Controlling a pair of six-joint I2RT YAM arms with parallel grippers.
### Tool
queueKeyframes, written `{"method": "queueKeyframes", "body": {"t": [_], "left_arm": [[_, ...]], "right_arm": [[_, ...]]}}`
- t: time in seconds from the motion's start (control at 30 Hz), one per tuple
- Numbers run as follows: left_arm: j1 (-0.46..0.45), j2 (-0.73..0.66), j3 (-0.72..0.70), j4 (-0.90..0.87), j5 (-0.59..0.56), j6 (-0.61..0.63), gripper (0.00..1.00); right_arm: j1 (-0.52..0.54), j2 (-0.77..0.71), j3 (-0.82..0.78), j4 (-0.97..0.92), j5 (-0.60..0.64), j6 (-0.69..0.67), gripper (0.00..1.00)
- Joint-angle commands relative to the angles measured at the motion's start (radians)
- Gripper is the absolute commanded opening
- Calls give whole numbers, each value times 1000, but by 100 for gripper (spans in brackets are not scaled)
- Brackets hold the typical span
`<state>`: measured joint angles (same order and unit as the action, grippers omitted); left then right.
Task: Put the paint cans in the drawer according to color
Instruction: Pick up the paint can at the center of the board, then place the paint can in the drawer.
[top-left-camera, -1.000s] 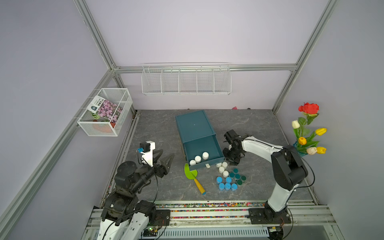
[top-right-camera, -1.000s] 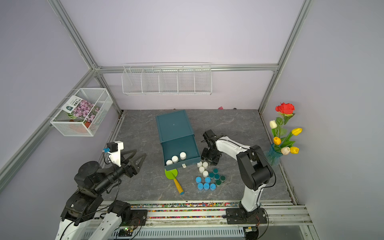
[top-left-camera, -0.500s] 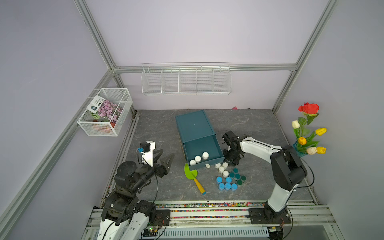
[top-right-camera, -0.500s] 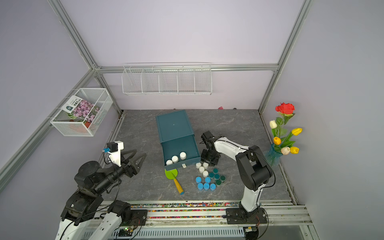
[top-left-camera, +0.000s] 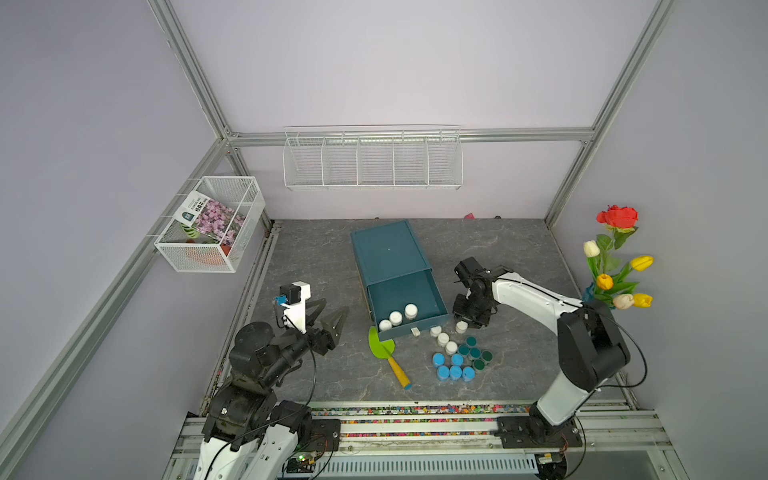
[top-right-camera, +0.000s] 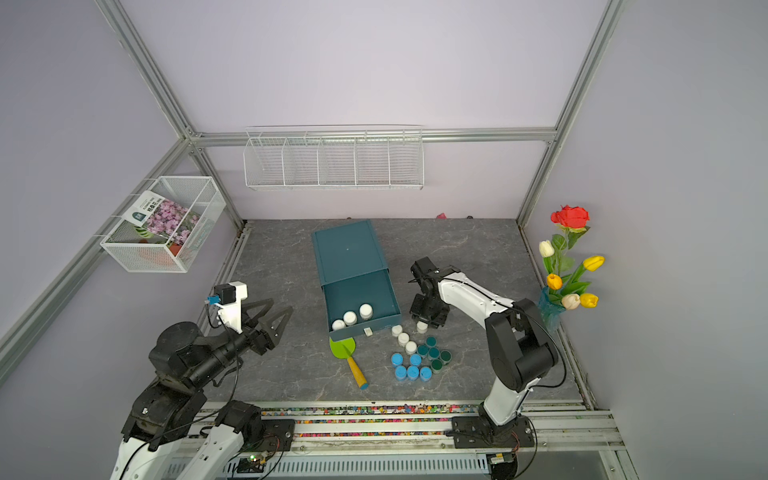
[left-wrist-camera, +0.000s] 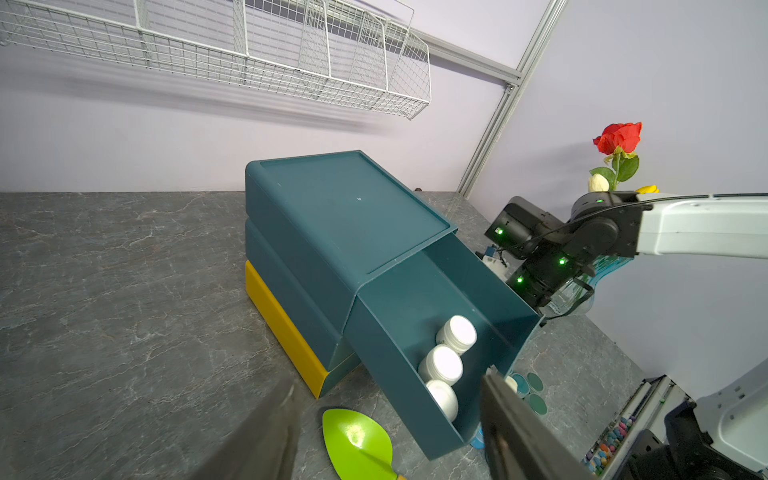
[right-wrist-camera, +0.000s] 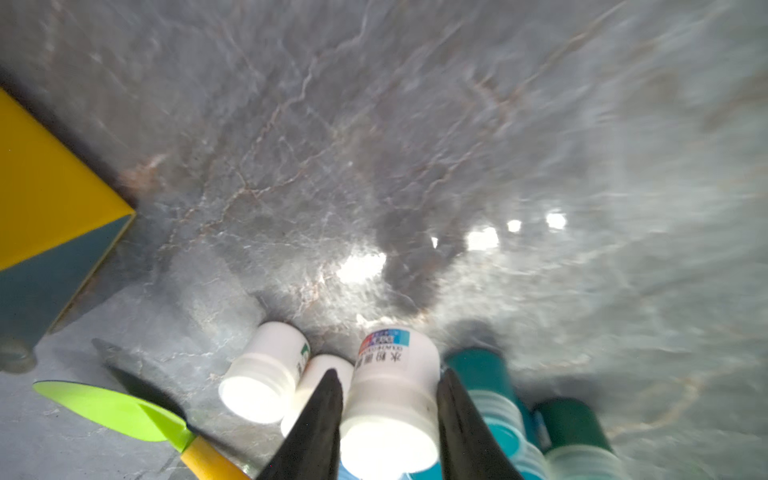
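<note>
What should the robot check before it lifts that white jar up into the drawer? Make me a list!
1. White jar sits between the fingers of the right gripper: ok.
2. Grip tight enough to lift: cannot tell.
3. Neighbours clear of the fingers: not ok; a teal jar and another white jar crowd close.
4. Drawer open with room: ok; three white jars sit near its front.
5. Left gripper out of the way: ok; it is open and off to the side.
</note>
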<state>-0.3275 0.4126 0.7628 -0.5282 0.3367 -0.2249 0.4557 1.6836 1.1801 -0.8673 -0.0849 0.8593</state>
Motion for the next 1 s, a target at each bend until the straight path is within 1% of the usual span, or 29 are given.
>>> {"method": "queueKeyframes", "body": {"t": [0.0,0.17,0.3,0.47,0.6,0.73,0.97], "left_arm": [[-2,4,-6,17,-8,-5,71],[-2,0,-2,11,-13,-4,71],[-3,-2,-3,11,-10,-9,71],[-2,0,-2,17,-9,-8,71],[-3,1,2,17,-8,-8,71],[-3,-4,3,15,-8,-12,71],[-3,-10,3,12,-9,-20,71]], "right_arm": [[-13,-85,56,-89,68,-46,17],[6,-180,228,-177,102,-96,15],[75,-197,389,-228,139,-142,15],[237,-95,590,-309,210,-209,15],[330,-20,666,-333,234,-218,13],[377,31,691,-309,222,-223,12],[411,132,790,-304,205,-258,12]]}}
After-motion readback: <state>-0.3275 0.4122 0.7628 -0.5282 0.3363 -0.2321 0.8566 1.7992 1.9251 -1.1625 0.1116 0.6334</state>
